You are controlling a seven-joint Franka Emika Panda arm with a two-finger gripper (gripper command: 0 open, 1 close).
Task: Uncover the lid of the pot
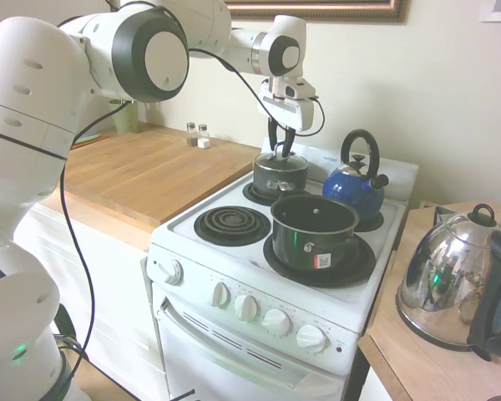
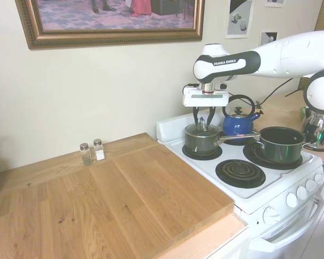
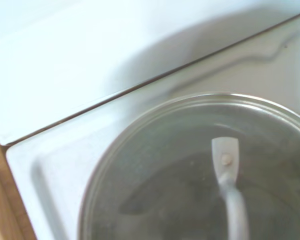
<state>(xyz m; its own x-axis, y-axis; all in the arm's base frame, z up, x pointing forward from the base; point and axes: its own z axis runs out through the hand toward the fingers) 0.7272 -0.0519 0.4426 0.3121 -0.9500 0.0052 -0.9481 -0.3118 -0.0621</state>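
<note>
The spread gripper (image 2: 203, 122) straddles the silver loop handle of the round glass lid (image 2: 202, 130) on the dark grey saucepan (image 2: 201, 141); it should pinch centrally, then lift straight up.

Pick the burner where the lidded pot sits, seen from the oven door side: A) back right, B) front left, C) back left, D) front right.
C: the pot, with the lid on it under the gripper, sits on the back left burner, behind the bare front left coil.

Dark grey pot (image 1: 280, 174) with glass lid (image 3: 200, 170), blue kettle (image 1: 356, 187), white stove (image 1: 234, 276), tan wooden counter (image 2: 113, 199).
</note>
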